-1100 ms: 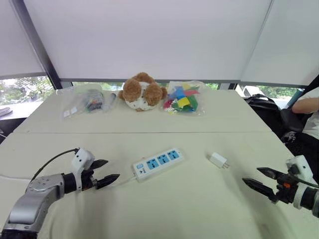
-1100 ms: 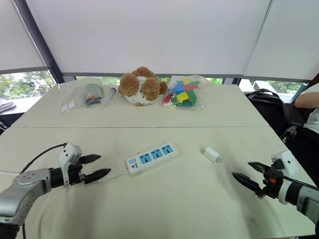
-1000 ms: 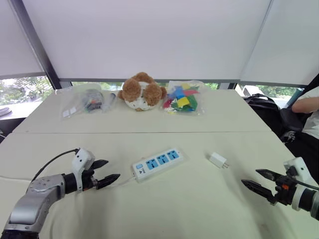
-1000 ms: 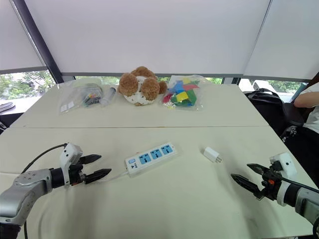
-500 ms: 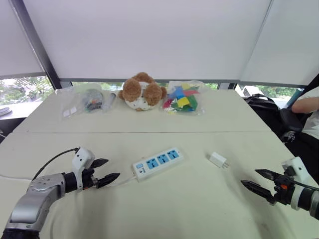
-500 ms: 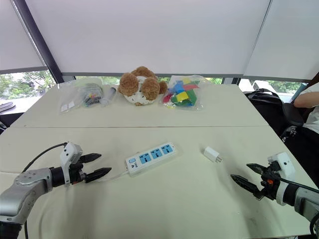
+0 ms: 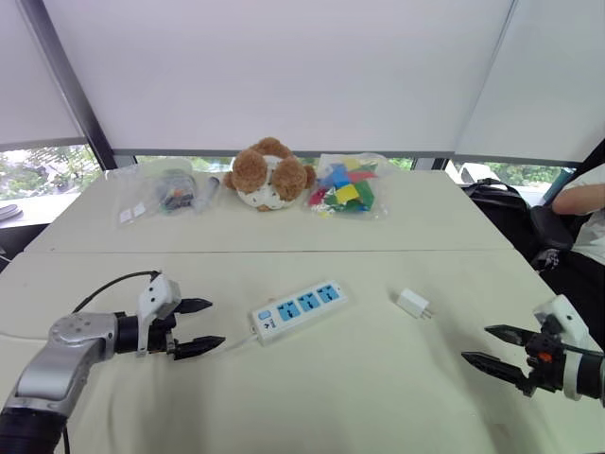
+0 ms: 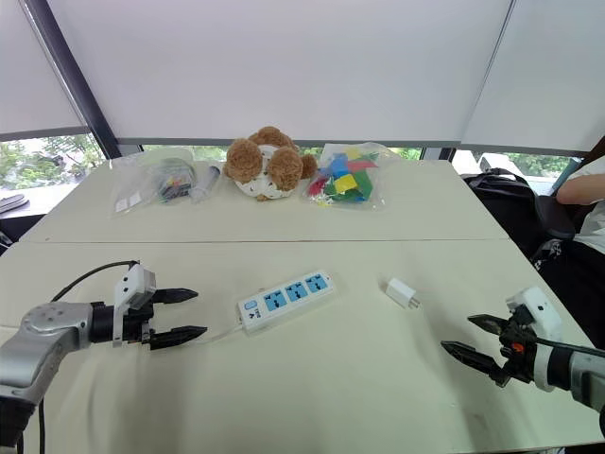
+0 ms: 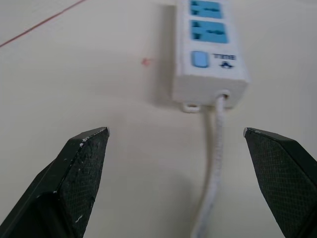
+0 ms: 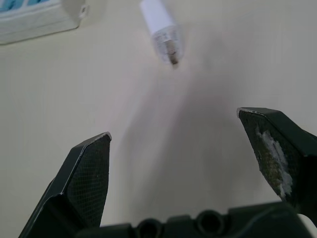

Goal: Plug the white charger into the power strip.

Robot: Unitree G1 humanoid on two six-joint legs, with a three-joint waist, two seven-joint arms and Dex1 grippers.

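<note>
Left gripper (image 7: 216, 323) has rolled nearly in place — both claws spread, empty. Approach stage: right gripper (image 7: 475, 343) must reach forward and pinch the charger (image 7: 413, 304).

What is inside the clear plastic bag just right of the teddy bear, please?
The clear bag holds a jumble of coloured pieces: yellow, blue, green and pink. Whatever lies under the top ones is covered.

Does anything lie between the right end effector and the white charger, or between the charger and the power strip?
Nothing visible does. Only bare table separates the open right end effector from the white charger, and the charger from the power strip.
</note>
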